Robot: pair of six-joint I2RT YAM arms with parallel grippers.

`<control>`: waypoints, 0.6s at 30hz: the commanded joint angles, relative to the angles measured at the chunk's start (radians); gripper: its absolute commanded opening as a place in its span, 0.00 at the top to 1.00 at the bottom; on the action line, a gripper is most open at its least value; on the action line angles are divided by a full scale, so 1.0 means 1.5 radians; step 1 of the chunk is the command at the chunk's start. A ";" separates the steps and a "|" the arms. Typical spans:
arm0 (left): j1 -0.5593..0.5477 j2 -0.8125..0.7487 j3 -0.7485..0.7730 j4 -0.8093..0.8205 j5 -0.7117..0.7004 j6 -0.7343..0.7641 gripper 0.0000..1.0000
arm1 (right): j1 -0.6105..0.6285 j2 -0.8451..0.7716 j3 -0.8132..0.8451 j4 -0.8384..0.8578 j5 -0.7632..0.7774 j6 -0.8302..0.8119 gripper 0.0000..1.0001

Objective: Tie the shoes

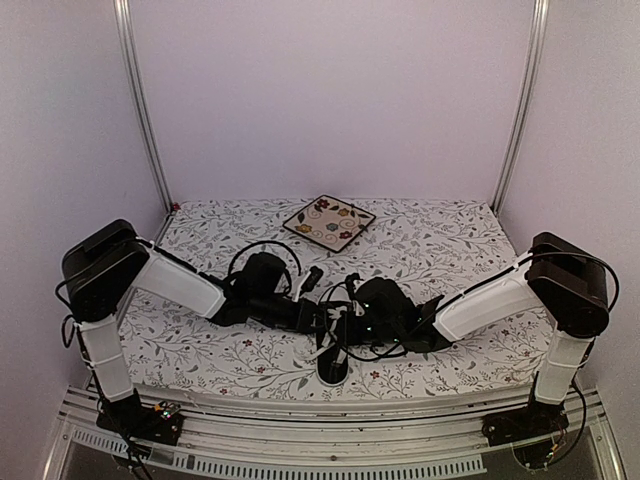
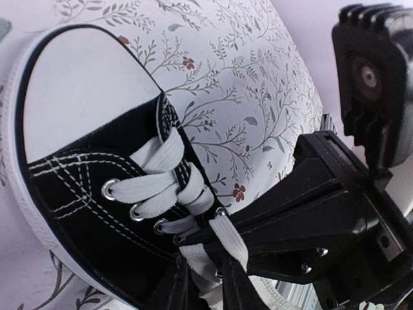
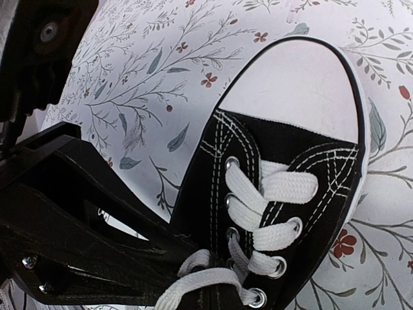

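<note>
Your sneaker [image 1: 335, 367] lies at the middle of the table's [image 1: 450, 240] near edge, its white laces [image 3: 287, 186] threaded but untied. Your left gripper [image 2: 205, 285] is nearly closed, a lace strand between its fingers. The right gripper [image 1: 348, 320] meets it over the shoe's top eyelets — it is shut. A floral plate [image 1: 328, 221] sits mid far edge.
</note>
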 commanded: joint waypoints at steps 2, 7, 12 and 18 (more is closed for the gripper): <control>0.002 0.026 0.003 0.025 0.024 -0.005 0.82 | -0.009 0.005 -0.013 -0.030 0.021 -0.002 0.98; 0.002 0.036 0.003 0.035 0.034 -0.009 0.90 | -0.008 0.003 -0.013 -0.031 0.023 -0.001 0.98; 0.002 0.037 0.003 0.052 0.040 -0.019 1.00 | -0.009 0.004 -0.012 -0.031 0.022 -0.002 0.98; 0.004 0.014 -0.013 0.062 0.005 -0.041 1.00 | -0.008 -0.005 -0.013 -0.039 0.031 -0.002 0.98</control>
